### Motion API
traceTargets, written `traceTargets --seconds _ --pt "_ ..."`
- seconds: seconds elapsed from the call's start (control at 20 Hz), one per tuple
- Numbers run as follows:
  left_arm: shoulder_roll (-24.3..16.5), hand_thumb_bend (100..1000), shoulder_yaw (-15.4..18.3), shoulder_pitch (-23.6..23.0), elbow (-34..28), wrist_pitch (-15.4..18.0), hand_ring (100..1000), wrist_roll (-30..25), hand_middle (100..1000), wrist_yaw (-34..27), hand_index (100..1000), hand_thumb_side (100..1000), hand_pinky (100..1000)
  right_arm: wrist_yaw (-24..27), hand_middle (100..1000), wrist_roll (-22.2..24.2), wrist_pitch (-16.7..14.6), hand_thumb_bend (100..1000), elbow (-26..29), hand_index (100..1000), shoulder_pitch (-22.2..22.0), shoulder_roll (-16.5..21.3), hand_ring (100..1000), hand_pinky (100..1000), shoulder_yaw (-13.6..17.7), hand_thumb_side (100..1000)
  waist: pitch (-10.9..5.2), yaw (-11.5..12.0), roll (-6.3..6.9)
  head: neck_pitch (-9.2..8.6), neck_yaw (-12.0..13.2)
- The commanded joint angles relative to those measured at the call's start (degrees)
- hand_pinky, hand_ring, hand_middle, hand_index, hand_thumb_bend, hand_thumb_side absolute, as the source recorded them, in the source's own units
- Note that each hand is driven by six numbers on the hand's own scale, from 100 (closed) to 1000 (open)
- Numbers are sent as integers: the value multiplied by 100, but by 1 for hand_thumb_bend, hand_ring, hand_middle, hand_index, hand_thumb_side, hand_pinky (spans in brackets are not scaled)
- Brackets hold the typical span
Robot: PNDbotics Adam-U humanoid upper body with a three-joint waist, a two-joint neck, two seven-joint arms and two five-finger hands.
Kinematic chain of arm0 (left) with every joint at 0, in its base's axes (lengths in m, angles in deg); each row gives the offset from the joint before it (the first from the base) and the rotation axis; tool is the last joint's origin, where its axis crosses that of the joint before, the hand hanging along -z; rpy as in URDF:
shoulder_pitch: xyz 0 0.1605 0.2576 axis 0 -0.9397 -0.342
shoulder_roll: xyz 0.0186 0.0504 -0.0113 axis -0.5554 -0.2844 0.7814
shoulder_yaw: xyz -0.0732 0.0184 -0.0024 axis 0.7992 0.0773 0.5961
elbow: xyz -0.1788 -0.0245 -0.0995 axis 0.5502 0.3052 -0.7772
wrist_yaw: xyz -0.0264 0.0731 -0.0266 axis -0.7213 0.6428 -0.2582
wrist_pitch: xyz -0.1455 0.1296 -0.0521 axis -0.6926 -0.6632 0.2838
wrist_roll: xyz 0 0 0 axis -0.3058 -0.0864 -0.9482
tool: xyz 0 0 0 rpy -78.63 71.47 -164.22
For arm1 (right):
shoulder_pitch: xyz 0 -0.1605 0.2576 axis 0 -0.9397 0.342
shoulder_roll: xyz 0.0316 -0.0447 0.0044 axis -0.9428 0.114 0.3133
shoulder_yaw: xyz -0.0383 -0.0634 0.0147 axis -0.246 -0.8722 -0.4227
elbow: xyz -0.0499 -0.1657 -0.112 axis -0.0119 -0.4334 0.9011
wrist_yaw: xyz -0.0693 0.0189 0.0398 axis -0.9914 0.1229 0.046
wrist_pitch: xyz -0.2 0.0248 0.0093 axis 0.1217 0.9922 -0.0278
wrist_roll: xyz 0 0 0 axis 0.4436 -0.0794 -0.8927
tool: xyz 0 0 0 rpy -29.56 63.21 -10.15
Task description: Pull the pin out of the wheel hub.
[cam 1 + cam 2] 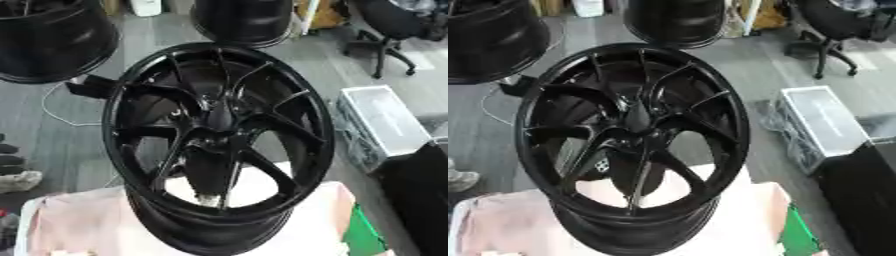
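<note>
The black wheel hub (217,145) stands tilted on the pale-covered worktop (79,225), a robot hand (208,172) just showing at the left edge of the view, fingers' state unclear; no pin is discernible, so progress cannot be judged.

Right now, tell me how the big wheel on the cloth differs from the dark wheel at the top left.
The wheel hub sits on the pale cloth, filling the middle of the view with its spokes and full rim on show. The second wheel stands on the grey floor farther off, cut by the picture's edge, so only part of its barrel shows. Both are glossy black. A robot hand is in view.
</note>
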Motion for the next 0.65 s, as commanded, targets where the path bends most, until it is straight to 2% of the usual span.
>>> traceTargets --seconds 0.05,0.25,0.4,0.5,0.6,0.65 --pt "-6 140 16 101 -129 14 692 10 675 -41 839 1000 731 14 780 -311 287 152 -433 850 -268 -253 442 396 410 471 -15 64 26 -156 -83" --pt "29 140 -76 121 -115 25 692 -82 676 -43 839 1000 731 344 881 -693 670 235 -1056 913 -890 -875 442 403 1 561 2 223 57 -136 -225" --pt "42 140 -156 100 -97 30 693 -173 677 -42 840 1000 732 630 896 -982 958 272 -1525 924 -1360 -1345 439 404 -105 606 -37 343 58 -81 -364" --pt "38 139 -196 67 -82 37 693 -221 677 -33 840 1000 732 820 894 -1173 1149 277 -1836 922 -1670 -1603 433 400 -112 614 -80 430 53 -35 -468" --pt "45 139 -233 43 -69 45 693 -264 678 -37 840 1000 732 1015 891 -1367 1253 274 -2151 919 -1896 -1696 431 400 -169 618 -121 514 59 7 -556" --pt "49 143 -243 38 -63 48 694 -279 678 -40 840 1000 733 1109 888 -1462 1213 275 -2305 918 -1915 -1728 430 399 -224 564 -130 534 63 19 -572"
